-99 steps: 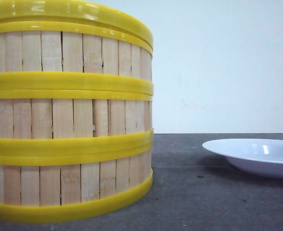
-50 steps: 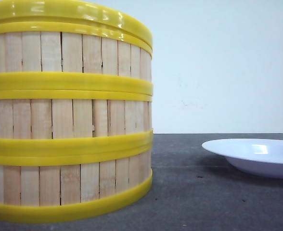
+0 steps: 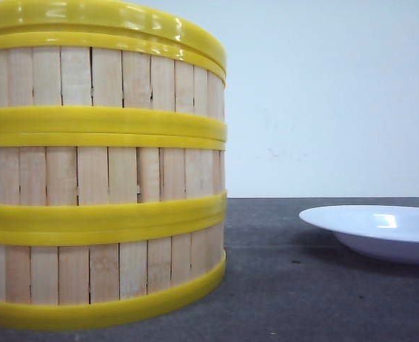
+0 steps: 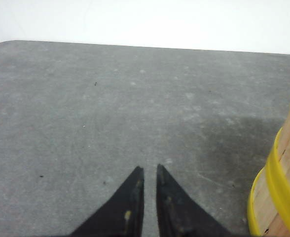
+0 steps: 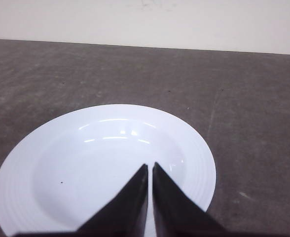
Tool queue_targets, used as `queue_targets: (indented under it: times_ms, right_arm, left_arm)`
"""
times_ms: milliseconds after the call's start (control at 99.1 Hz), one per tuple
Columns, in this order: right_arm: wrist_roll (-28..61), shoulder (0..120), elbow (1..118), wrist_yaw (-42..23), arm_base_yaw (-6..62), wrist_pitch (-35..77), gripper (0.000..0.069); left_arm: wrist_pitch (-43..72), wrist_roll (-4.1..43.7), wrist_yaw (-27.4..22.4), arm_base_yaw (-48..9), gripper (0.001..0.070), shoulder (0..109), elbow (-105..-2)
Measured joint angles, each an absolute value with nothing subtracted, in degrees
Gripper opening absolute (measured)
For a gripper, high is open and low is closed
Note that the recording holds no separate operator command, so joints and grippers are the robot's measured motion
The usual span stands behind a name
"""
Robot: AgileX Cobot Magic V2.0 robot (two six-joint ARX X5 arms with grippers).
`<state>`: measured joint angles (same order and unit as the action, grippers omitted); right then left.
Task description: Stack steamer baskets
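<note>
Three steamer baskets stand stacked at the left of the front view: a bottom one (image 3: pixel 102 274), a middle one (image 3: pixel 102 174) and a top one (image 3: pixel 102 75), each with pale slats between yellow rims. An extra yellow rim (image 3: pixel 102 16) caps the stack; its upper face is hidden. The left wrist view catches the stack's lower edge (image 4: pixel 282 190) beside my left gripper (image 4: pixel 149 168), which is shut on nothing over bare table. My right gripper (image 5: pixel 150 165) is shut on nothing and hangs over a white plate. Neither gripper appears in the front view.
A white plate (image 3: pixel 380 228) sits on the dark grey table (image 3: pixel 295 299) to the right of the stack, seen from above in the right wrist view (image 5: pixel 61 168). A pale wall (image 3: pixel 330 100) stands behind the table's far edge.
A dark tip that showed at the upper right corner of the front view a second ago has left the frame. The stack and plate have not moved.
</note>
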<state>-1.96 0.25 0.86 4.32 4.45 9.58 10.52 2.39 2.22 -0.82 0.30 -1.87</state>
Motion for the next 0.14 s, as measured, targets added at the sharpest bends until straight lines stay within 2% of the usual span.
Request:
queue_targets:
  times_ms: [141]
  right_arm:
    - [-1.96, 0.25, 0.86, 4.32, 4.45, 9.58, 0.0009]
  left_arm:
    - [10.50, 2.39, 2.22, -0.82, 0.0018, 0.30, -1.87]
